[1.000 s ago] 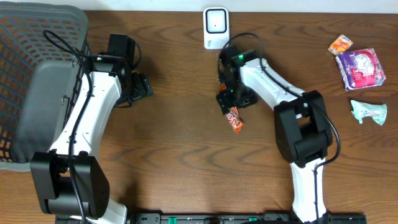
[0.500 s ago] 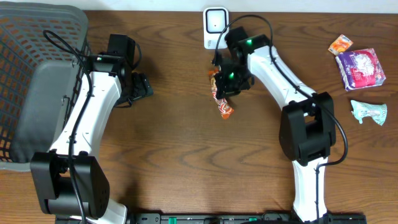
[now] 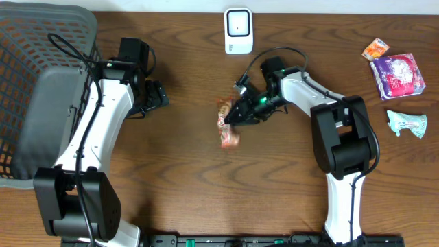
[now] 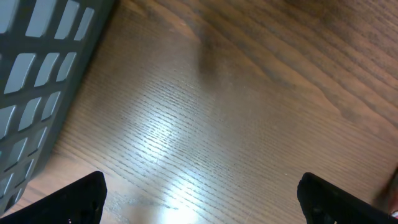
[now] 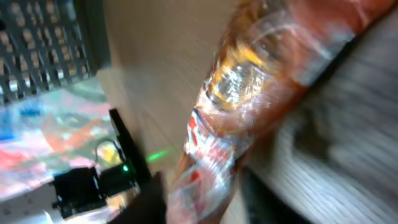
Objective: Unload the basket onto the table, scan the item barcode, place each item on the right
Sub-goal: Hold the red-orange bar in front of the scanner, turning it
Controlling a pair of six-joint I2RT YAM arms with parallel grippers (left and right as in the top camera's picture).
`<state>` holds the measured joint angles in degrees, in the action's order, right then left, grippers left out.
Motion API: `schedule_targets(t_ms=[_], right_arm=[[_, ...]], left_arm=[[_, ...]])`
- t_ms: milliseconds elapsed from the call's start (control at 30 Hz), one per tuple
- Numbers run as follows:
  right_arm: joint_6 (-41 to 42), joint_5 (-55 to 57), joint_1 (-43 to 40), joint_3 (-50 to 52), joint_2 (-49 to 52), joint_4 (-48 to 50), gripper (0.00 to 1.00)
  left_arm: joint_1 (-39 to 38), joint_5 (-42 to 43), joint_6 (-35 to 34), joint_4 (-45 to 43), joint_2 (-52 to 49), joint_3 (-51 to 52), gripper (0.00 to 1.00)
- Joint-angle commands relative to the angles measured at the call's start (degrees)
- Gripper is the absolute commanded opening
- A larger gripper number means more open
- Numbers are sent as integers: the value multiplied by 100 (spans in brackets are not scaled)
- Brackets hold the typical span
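Well short of the scanner [image 3: 238,31], on the arm-base side, I see the orange snack pkt [image 3: 227,129], blurred, at the tip of the right gripper [image 3: 238,114]; can't tell if its jaws grip it. My left gripper [image 3: 157,96] sits well left of the scanner, jaws wide over the table [image 3: 185,178], w/ the basket [image 3: 27,41] further left still
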<state>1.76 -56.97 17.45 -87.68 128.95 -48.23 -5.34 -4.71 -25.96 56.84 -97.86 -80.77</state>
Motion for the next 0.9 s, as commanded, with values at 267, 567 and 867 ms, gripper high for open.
schedule_targets(t_ms=[267,567,867], right_arm=[[463,3296,-400,-1528,-824,-1956,63],[734,3346,721,-1565,-1071,-1427,84],[1738,3836,1657,-1563,-1058,-704,99]], left_arm=[[9,-92,-94,33,-24,59,98],[9,-92,-94,33,-24,59,98],[9,-92,-94,33,-24,59,98]])
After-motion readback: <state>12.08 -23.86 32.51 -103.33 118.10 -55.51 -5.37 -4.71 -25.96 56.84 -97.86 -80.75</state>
